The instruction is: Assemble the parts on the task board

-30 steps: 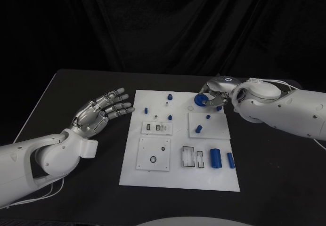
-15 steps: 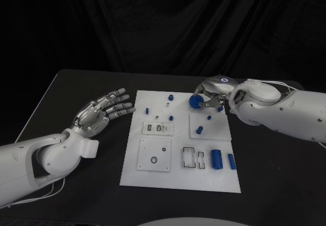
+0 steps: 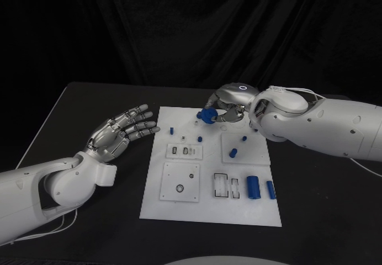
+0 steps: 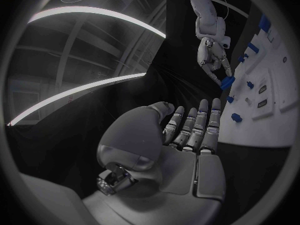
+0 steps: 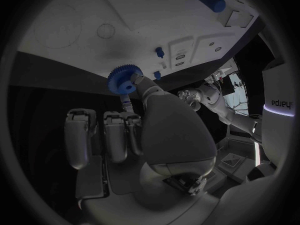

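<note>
The right hand (image 3: 225, 108) pinches a small toothed blue plastic gear (image 3: 207, 115) above the far edge of the flat white board (image 3: 211, 207), while the left hand (image 3: 119, 134) hovers empty, metal fingers (image 3: 142, 122) spread.

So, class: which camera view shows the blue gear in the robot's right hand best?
The right wrist view: the blue gear is close, with its teeth and centre hole plain, held by the right hand. The head view shows a blue lump half hidden by fingers. The left wrist view shows a distant blue speck.
</note>
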Robot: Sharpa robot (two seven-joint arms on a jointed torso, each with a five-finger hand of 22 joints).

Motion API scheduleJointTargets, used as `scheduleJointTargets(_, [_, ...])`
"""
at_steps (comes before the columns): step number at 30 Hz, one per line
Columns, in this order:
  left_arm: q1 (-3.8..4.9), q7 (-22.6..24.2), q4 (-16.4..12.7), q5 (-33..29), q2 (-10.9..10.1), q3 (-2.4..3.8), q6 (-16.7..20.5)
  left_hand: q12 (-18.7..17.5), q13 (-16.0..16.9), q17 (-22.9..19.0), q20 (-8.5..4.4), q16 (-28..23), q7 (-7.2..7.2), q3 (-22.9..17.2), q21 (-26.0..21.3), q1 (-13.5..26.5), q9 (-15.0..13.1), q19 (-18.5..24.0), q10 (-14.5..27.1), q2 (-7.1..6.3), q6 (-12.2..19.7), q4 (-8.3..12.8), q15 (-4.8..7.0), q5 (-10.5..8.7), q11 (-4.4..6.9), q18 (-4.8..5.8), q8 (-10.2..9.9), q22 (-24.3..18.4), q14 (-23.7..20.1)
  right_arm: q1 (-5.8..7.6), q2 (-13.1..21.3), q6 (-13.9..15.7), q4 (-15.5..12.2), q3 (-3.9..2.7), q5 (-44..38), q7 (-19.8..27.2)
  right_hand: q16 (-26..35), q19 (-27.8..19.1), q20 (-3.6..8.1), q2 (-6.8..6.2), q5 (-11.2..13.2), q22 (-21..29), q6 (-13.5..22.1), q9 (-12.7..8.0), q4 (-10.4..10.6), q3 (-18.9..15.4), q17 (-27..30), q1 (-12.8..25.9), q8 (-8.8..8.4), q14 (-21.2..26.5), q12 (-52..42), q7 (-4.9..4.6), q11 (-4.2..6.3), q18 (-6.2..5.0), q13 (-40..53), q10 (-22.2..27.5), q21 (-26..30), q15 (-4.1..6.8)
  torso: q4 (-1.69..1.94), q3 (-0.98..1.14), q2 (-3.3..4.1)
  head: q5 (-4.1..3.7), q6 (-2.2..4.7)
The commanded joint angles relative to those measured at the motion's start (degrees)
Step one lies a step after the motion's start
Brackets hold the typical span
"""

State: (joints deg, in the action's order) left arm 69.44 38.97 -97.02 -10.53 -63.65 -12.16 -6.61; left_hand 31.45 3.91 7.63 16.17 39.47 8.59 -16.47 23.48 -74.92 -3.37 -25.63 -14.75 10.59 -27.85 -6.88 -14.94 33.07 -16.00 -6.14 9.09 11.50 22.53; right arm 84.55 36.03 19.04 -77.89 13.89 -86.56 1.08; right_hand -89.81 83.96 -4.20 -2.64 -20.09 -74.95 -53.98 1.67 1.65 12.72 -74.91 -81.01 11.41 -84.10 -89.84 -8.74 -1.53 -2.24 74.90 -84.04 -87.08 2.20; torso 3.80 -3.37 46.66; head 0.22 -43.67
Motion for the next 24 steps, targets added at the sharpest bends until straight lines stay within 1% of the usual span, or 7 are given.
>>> scheduleJointTargets(1, [0.01, 5.9, -0.1, -0.3, 0.2, 0.04, -0.8, 0.3, 0.1, -0.1, -0.09, 0.2, 0.54, -0.4, -0.4, 0.5, -0.1, 0.4, -0.1, 0.22, 0.0, 0.1, 0.04, 0.22, -0.31, 0.91, 0.4, 0.0, -0.5, -0.53, -1.0, -1.6, 0.8, -0.04, 1.5, 1.4, 0.4, 2.7, 0.39, 0.31, 0.5, -10.8, -3.1, 16.0, 0.1, -0.3, -14.1, 0.3, 5.74, -5.6, -0.2, 3.31, 0.35, 0.83, 15.1, -6.0, 0.2, 0.36, 0.19, -0.1, -0.05, -0.25, 0.07])
scheduleJointTargets(4, [0.01, 5.9, -0.1, -0.3, 0.3, 0.04, -0.8, 0.3, 0.1, -0.1, -0.09, 0.2, 0.54, -0.4, -0.4, 0.5, -0.1, 0.4, -0.1, 0.22, 0.0, 0.1, 0.04, 0.22, -0.31, 0.91, 0.4, 0.0, -0.5, -0.96, -2.0, -2.1, 1.8, -0.05, 1.5, 1.6, 0.6, 2.5, 0.37, 0.33, 0.7, -10.7, -2.9, 16.1, 0.1, -0.3, -13.8, 0.3, 5.72, -5.5, -0.2, 3.25, 0.3, 0.78, 15.1, -6.0, 0.3, 0.32, 0.32, -0.08, -0.06, -0.48, 0.01])
scheduleJointTargets(8, [0.01, 5.8, -0.1, -0.3, 0.3, 0.04, -0.8, 0.3, 0.1, -0.1, -0.09, 0.2, 0.54, -0.4, -0.4, 0.5, -0.1, 0.4, -0.1, 0.22, 0.0, 0.1, 0.04, 0.22, -0.31, 0.91, 0.4, 0.0, -0.5, -1.38, -3.2, -2.6, 3.0, -0.05, 1.6, 1.8, 0.8, 2.4, 0.35, 0.34, 0.9, -10.5, -2.6, 16.2, 0.1, -0.3, -13.6, 0.4, 5.68, -5.4, -0.2, 3.2, 0.26, 0.72, 15.1, -6.0, 0.5, 0.29, 0.3, -0.04, -0.06, -0.46, -0.11])
scheduleJointTargets(11, [0.01, 5.8, -0.1, -0.4, 0.4, 0.04, -0.8, 0.3, 0.1, -0.1, -0.09, 0.2, 0.54, -0.4, -0.4, 0.5, -0.1, 0.4, -0.1, 0.22, 0.0, 0.1, 0.04, 0.22, -0.31, 0.91, 0.4, 0.0, -0.5, -1.53, -3.8, -2.9, 3.5, -0.06, 1.6, 1.8, 1.0, 2.2, 0.3, 0.33, 1.1, -10.2, -2.2, 16.2, 0.1, -0.3, -13.2, 0.4, 5.56, -5.3, -0.2, 3.09, 0.17, 0.64, 15.1, -6.0, 0.7, 0.23, 0.06, 0.03, -0.07, -0.28, -0.22])
scheduleJointTargets(16, [0.01, 5.6, 0.1, -0.4, 0.6, 0.04, -0.8, 0.3, 0.1, -0.1, -0.09, 0.3, 0.6, -0.4, -0.3, 0.6, -0.1, 0.4, -0.1, 0.23, 0.1, 0.1, 0.03, 0.22, -0.35, 0.91, 0.4, 0.0, -0.5, -1.67, -4.7, -3.1, 4.0, -0.06, 1.6, 1.6, 1.3, 1.8, 0.19, 0.39, 1.3, -9.7, -1.5, 16.3, 0.1, -0.2, -12.8, 0.5, 5.3, -5.2, -0.2, 2.89, -0.01, 0.47, 15.1, -6.0, 1.1, 0.08, 0.02, 0.04, -0.07, -0.63, -0.56])
scheduleJointTargets(21, [0.01, 5.5, 0.1, -0.4, 0.7, 0.04, -1.0, 0.3, 0.1, -0.1, -0.08, 0.3, 0.62, -0.5, -0.4, 0.6, -0.1, 0.4, -0.1, 0.24, 0.1, 0.1, 0.03, 0.22, -0.36, 0.91, 0.3, 0.0, -0.5, -1.75, -5.4, -3.4, 4.5, -0.06, 1.6, 1.2, 1.6, 1.4, -0.21, 0.28, 1.3, -9.3, 0.6, 15.9, 0.2, 0.2, -12.5, 0.6, 3.74, -5.0, -0.1, 2.1, -0.66, 0.35, 14.9, -5.8, 1.5, -0.43, 0.01, 0.13, 0.02, -0.87, -0.51])
scheduleJointTargets(24, [0.01, 5.4, 0.1, -0.4, 0.8, 0.04, -1.0, 0.3, 0.1, -0.1, -0.08, 0.3, 0.62, -0.5, -0.4, 0.6, -0.1, 0.4, -0.1, 0.24, 0.1, 0.1, 0.03, 0.22, -0.36, 0.91, 0.3, 0.0, -0.5, -1.81, -5.7, -3.5, 4.8, -0.07, 1.6, 1.1, 1.4, 1.5, -0.49, 0.19, 1.3, -9.4, 1.4, 15.6, 0.2, 0.4, -12.7, 0.7, 2.84, -5.1, -0.1, 1.74, -0.99, 0.38, 14.8, -5.7, 1.5, -0.72, 0.03, 0.11, 0.03, -1.02, -0.42])
